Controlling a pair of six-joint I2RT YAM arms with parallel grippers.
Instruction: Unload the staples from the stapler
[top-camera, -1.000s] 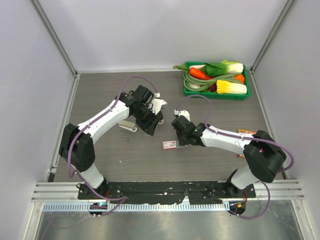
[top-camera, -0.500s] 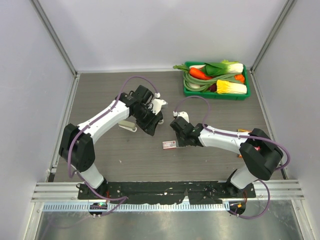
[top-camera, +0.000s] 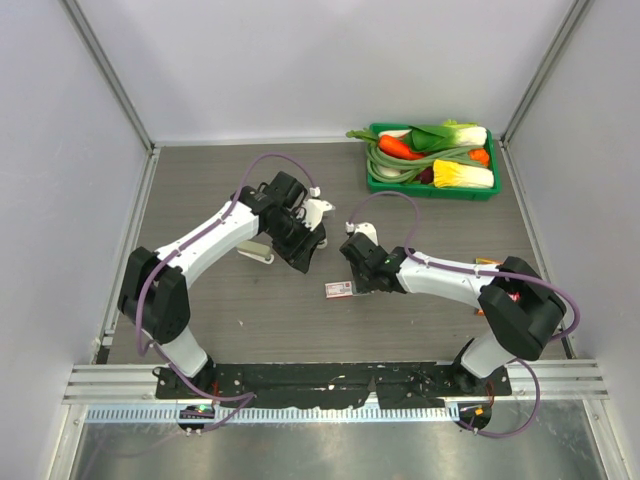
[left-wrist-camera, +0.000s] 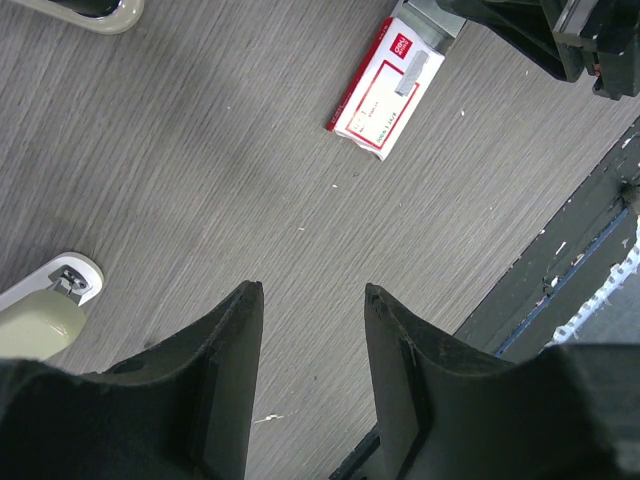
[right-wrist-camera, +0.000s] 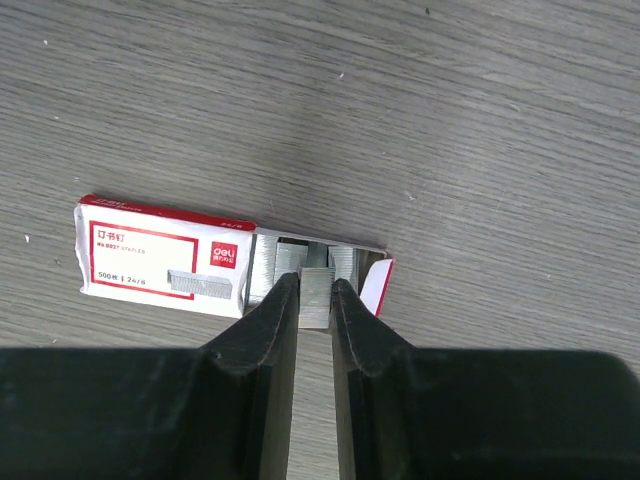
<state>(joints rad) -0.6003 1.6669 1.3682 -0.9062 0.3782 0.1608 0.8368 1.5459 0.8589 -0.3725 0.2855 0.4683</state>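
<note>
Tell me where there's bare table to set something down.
Bare: the back-left table, between the left wall and the tray; also the front strip between the box and the rail. Crowded: the centre, where the left end effector, right end effector holding staples, stapler and box sit close.

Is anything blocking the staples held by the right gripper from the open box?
Nothing visible does. The right gripper pinches the staples directly over the open end of the box, with no object between them.
</note>
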